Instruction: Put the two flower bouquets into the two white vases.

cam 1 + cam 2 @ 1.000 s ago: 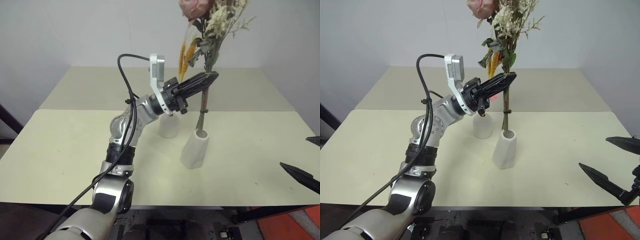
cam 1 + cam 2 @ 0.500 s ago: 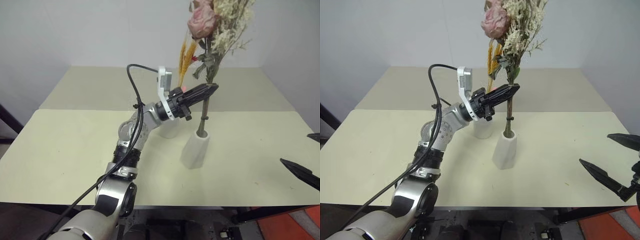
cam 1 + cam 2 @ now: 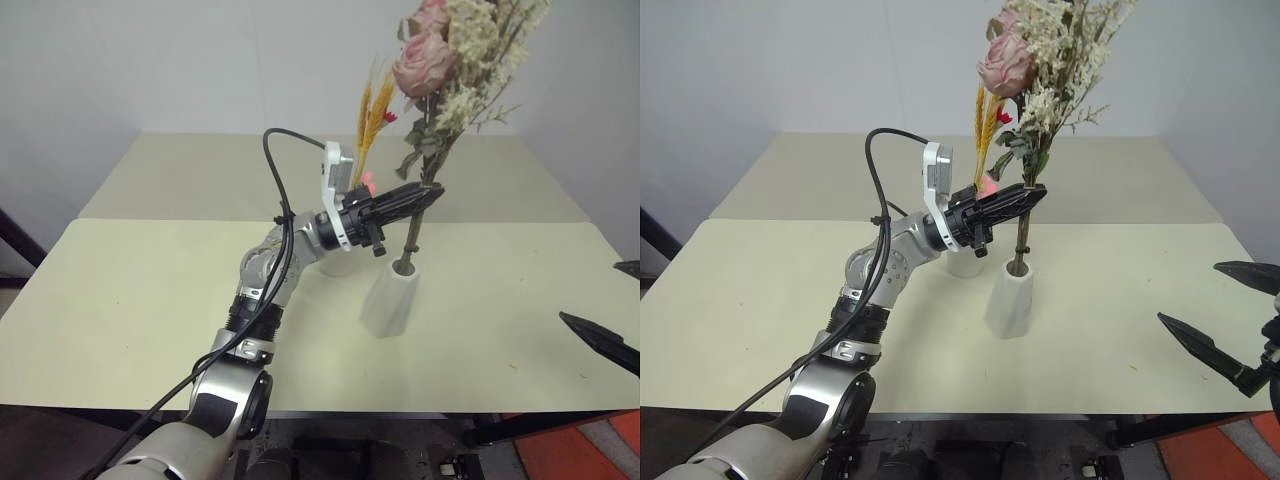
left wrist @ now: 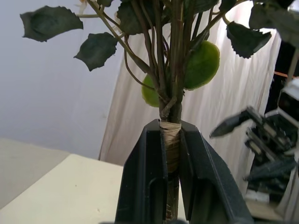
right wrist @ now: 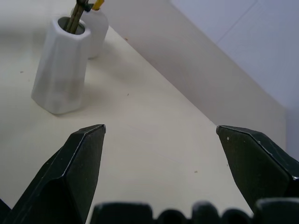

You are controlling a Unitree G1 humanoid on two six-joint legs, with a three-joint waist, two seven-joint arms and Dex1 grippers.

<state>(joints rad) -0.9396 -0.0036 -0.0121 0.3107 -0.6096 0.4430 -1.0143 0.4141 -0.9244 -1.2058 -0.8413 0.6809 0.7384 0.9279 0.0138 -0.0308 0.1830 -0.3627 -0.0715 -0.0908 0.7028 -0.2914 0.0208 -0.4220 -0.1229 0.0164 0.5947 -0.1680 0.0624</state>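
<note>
The bushy bouquet [image 3: 450, 60] stands almost straight up, pinched in the left hand [image 3: 425, 196], its stem end just below in the tall vase [image 3: 392, 297].

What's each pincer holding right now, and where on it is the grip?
The left pincer is shut on the bushy bouquet, pinching its taped stem below the leaves, with the stem end in the taller vase. The right pincer is open, holding nothing.
</note>
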